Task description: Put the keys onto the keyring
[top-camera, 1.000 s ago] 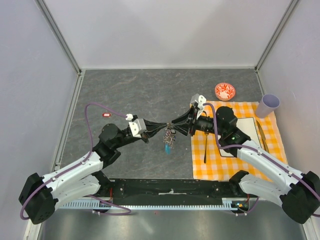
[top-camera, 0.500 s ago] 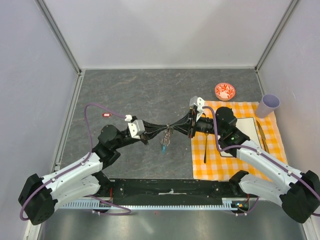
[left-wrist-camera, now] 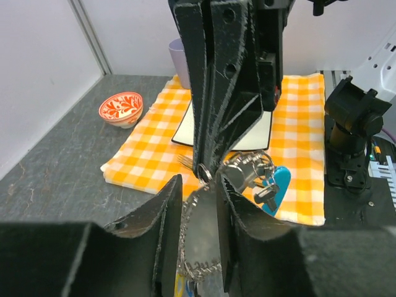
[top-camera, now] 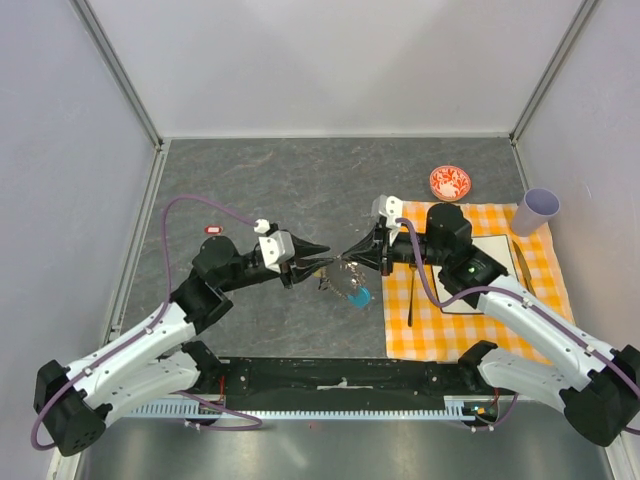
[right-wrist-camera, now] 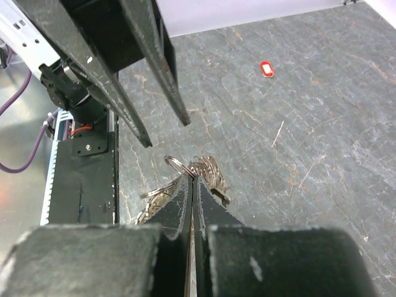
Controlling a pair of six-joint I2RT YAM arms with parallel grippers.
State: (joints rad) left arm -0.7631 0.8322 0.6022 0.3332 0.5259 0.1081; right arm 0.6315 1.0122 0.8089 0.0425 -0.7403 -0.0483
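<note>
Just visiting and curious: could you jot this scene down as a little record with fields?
right gripper: shut on a metal ring of the keyring
left gripper: open, fingers apart, facing the right gripper
keyring: hanging from that grip, cyan strap dangling
keys: bunched beside the cyan strap
nearby: red-and-white bowl, lilac cup, checked cloth

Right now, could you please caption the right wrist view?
Right pincer shut on the keyring, left pincer open opposite.

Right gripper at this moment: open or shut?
Shut. In the right wrist view the right gripper has its fingers meeting with no gap, pinching a ring of the keyring.
</note>
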